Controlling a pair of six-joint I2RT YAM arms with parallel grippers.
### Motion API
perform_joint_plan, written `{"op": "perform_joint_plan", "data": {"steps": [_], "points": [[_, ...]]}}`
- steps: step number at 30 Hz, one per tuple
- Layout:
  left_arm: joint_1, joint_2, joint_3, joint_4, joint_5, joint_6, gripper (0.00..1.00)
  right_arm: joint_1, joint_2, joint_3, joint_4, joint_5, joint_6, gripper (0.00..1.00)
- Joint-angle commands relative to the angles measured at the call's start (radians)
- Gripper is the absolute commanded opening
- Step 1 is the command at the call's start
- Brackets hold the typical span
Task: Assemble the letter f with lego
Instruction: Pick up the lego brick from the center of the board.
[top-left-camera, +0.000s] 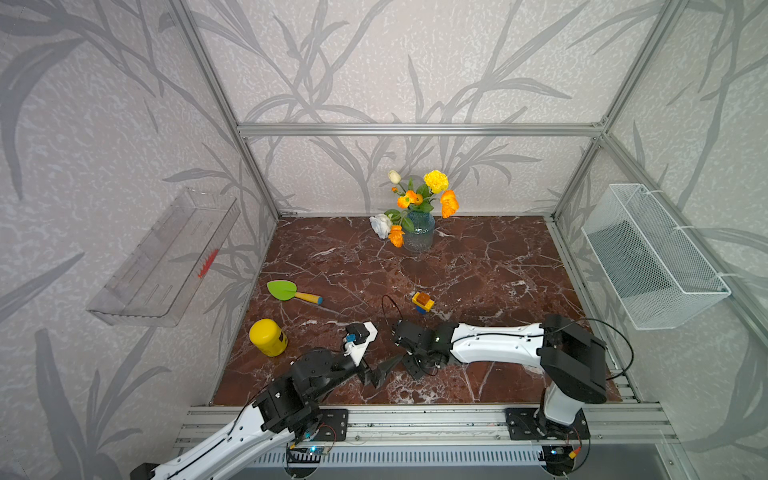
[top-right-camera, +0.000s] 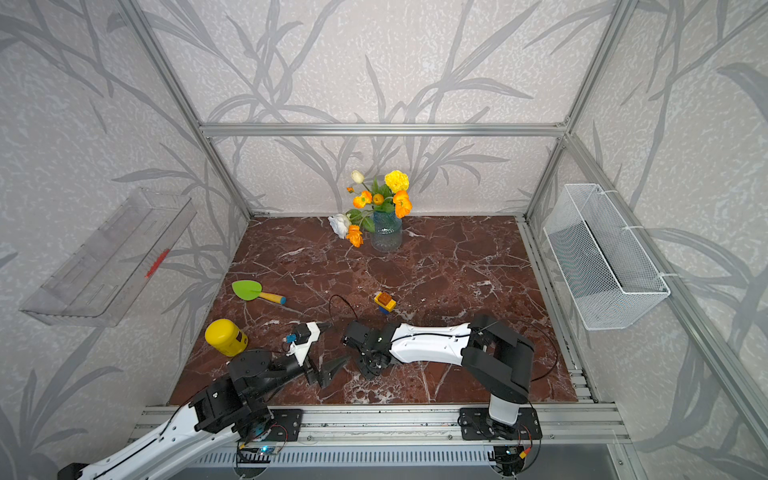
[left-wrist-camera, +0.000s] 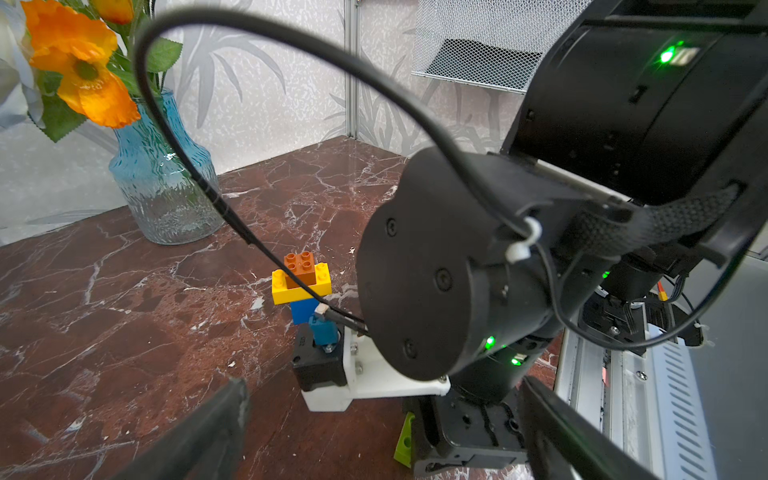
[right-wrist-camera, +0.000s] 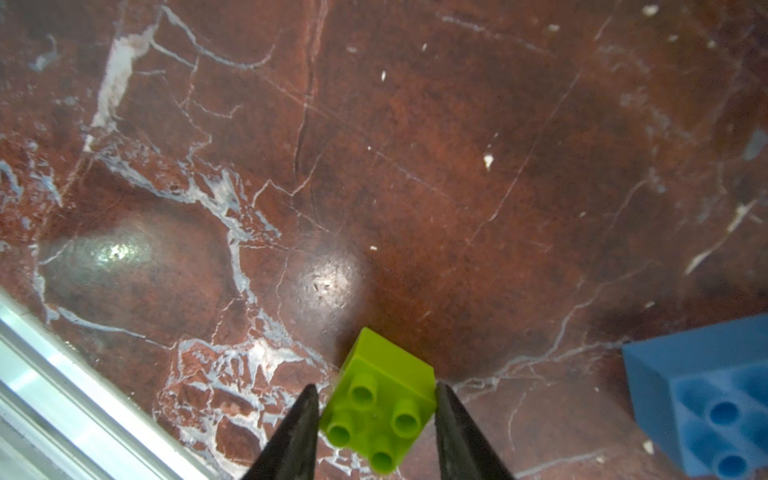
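"Standing mid-table in both top views: what is it?" the desk asks.

"A small part-built stack (top-left-camera: 422, 302) of bricks, upright on the red marble table (top-left-camera: 498, 257)," the photographer answers. "It is well apart from the flower vase (top-left-camera: 419, 235) by the back wall, and from the green toy shovel (top-left-camera: 281, 289) and yellow jar (top-left-camera: 268, 337) near the left edge. The left arm (top-left-camera: 232, 436) and right arm (top-left-camera: 494, 344) reach in from the near rail (top-left-camera: 415, 419); the right arm's wrist bends down to the table between rail and stack."

"The left wrist view?"

"The left gripper (left-wrist-camera: 382, 384) hangs low over the marble, its fingers (left-wrist-camera: 208, 428) spread wide apart. Past the right arm's black wrist the stack shows plainly: orange brick (left-wrist-camera: 300, 268) seated mid-way on the yellow brick (left-wrist-camera: 286, 293), blue foot brick (left-wrist-camera: 300, 311) beneath. A sliver of the lime green brick (left-wrist-camera: 403, 440) shows beside the right arm's gripper housing."

"And the right wrist view?"

"The right gripper (right-wrist-camera: 376, 385) points down at the marble, a black finger (right-wrist-camera: 457, 432) on each side of the lime green brick, whose studs face the lens. One finger touches a corner of the brick, the other lies just beside it; whether the jaws pinch it cannot be told. A loose blue brick (right-wrist-camera: 706, 399) lies near, at the frame's edge, apart from the green one."
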Motion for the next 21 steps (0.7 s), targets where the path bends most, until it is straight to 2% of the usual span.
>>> {"op": "perform_joint_plan", "data": {"steps": [1,8,21], "points": [[-0.001,-0.002,-0.009,-0.003,-0.008,-0.002,0.99,0.006,0.001,0.011,-0.039,0.024,0.008,0.42],[-0.001,-0.002,-0.011,-0.003,-0.007,-0.005,0.99,0.005,-0.012,-0.005,-0.043,0.034,0.013,0.39],[-0.001,0.001,-0.011,-0.002,-0.007,-0.006,0.99,0.006,0.007,0.005,-0.05,0.023,0.009,0.43]]}}
